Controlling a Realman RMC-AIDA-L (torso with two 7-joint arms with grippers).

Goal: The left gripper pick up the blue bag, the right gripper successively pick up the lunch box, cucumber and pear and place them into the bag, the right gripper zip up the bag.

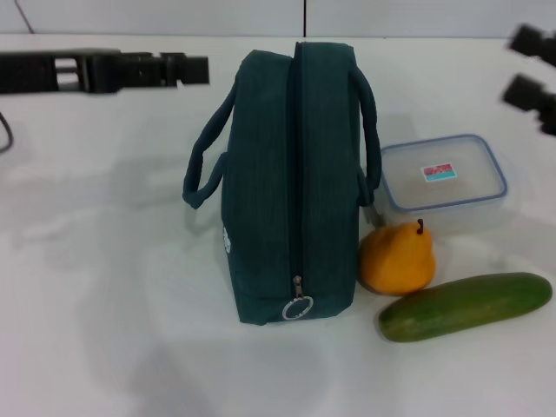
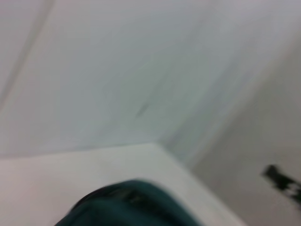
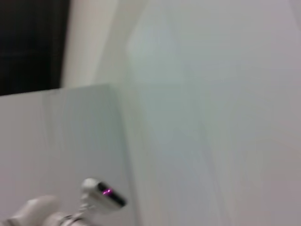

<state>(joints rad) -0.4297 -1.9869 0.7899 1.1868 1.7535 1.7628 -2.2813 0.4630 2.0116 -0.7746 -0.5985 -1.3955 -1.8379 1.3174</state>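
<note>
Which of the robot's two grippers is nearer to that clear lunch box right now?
The right. The right gripper hovers just beyond the lunch box, at its far right corner. The left gripper is across the blue bag, at the far left.

White desk (image 1: 104, 287), soft shadows on it, lit evenly. Pale wall (image 1: 174, 16) w/ dark vertical seams right behind desk's far edge. Dark opening (image 3: 33, 44) beside wall in right wrist view.
</note>
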